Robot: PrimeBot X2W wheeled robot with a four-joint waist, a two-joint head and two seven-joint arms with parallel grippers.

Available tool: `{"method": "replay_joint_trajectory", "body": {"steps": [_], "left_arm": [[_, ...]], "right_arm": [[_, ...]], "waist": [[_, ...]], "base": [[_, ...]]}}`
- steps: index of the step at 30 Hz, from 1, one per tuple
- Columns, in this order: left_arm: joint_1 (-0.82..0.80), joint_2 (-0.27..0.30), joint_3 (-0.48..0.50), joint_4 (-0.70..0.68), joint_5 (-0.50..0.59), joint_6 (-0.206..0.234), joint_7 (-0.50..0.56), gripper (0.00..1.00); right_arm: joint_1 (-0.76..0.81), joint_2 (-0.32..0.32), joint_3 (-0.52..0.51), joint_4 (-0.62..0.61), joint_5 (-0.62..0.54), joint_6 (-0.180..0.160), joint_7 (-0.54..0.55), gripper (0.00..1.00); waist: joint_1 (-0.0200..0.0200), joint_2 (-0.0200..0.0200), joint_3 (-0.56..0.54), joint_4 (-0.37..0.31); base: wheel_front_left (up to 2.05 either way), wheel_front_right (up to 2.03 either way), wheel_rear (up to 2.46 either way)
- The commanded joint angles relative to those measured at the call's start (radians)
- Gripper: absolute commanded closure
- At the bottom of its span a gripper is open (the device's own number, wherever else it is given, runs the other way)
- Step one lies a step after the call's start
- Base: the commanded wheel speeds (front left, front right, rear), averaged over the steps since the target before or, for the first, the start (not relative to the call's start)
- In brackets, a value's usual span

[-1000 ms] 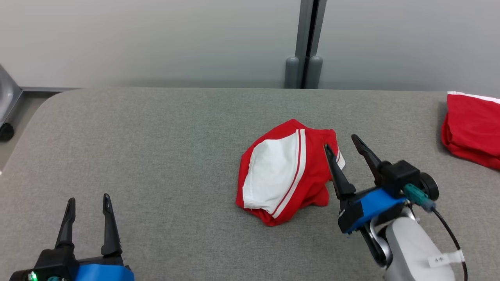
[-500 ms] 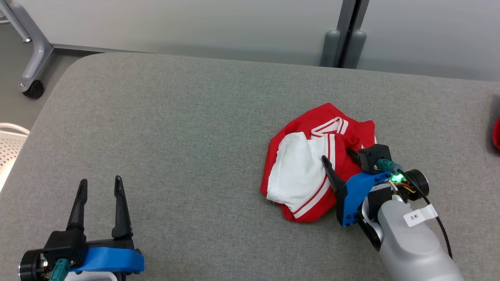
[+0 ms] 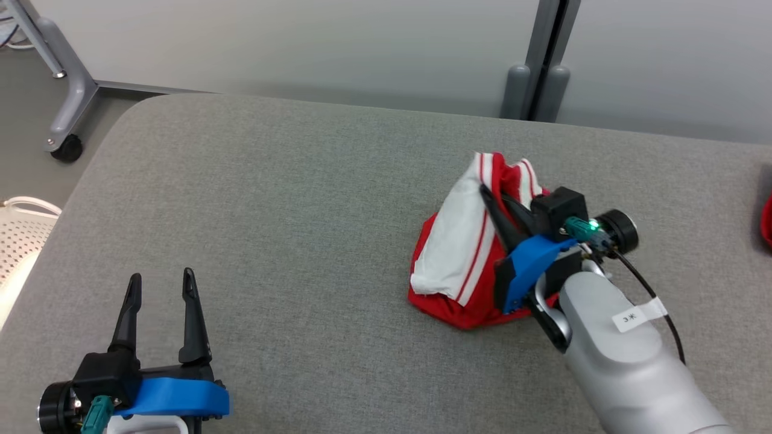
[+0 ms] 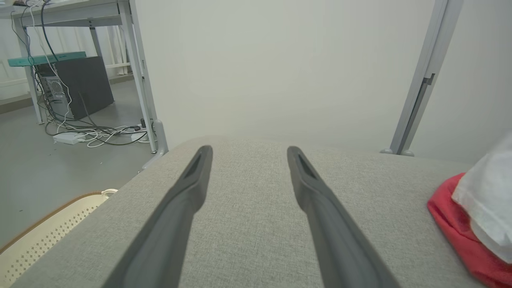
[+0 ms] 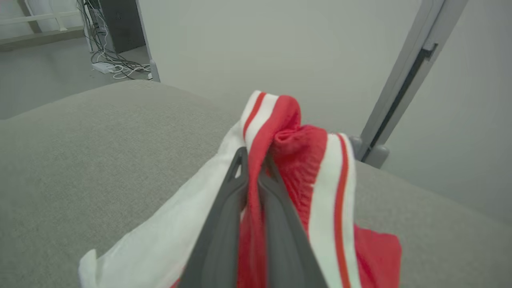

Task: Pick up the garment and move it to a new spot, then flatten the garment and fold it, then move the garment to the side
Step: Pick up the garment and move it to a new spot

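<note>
Garment (image 3: 458,253): right of centre in head view, bunched on table (image 3: 271,199), top ridge peaked. Right gripper (image 3: 493,196) pinched tight on a thin red fold. Left gripper (image 3: 161,278), lower left: wide open, empty. Risk: the shallow pinch slips once the cloth's weight loads it, and the hem drags.

Head cam: we look forward and down from high over the worktop (image 3: 271,211), far edge and wall (image 3: 301,48) at top. Left wrist cam: we sit well above the worktop, facing along the left tool (image 4: 249,150) to that wall. Right wrist cam: we look along the right tool (image 5: 253,156), very close on the garment (image 5: 304,160). All three share worktop, garment, wall and grey post (image 3: 546,30).
</note>
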Motion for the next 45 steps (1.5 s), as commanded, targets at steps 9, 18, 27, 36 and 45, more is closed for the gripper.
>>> {"method": "replay_joint_trajectory", "body": {"steps": [9, 18, 27, 36, 45], "left_arm": [[-0.001, -0.001, -0.020, 0.002, -0.014, 0.004, -0.004, 0.00], [0.006, -0.001, -0.022, 0.006, -0.026, 0.010, -0.004, 0.00], [0.021, -0.001, 0.009, -0.008, -0.006, 0.010, -0.004, 0.00], [0.039, -0.001, 0.045, -0.021, 0.020, -0.004, -0.004, 0.00], [0.053, -0.001, 0.057, -0.024, 0.029, -0.008, -0.004, 0.00]], "right_arm": [[-0.010, -0.001, 0.426, -0.207, 0.181, 0.001, -0.009, 1.00], [0.032, -0.002, 0.719, -0.199, 0.349, 0.000, -0.007, 0.00], [0.038, -0.005, 0.473, -0.197, 0.256, 0.000, -0.009, 0.00], [0.271, -0.070, 0.027, -0.392, 0.078, 0.001, -0.009, 0.00], [0.594, -0.019, -0.257, -0.592, -0.004, 0.001, -0.009, 0.00]], "waist": [[0.0000, -0.0002, -0.008, 0.068], [0.0000, -0.0002, 0.002, 0.084], [0.0000, -0.0002, -0.016, -0.016], [0.0000, -0.0002, -0.040, -0.102], [0.0000, -0.0002, -0.040, -0.145]], "base": [[0.00, 0.00, 0.00], [0.00, 0.00, 0.00], [0.00, 0.00, 0.00], [0.00, 0.00, 0.00], [0.00, 0.00, 0.00]]}}
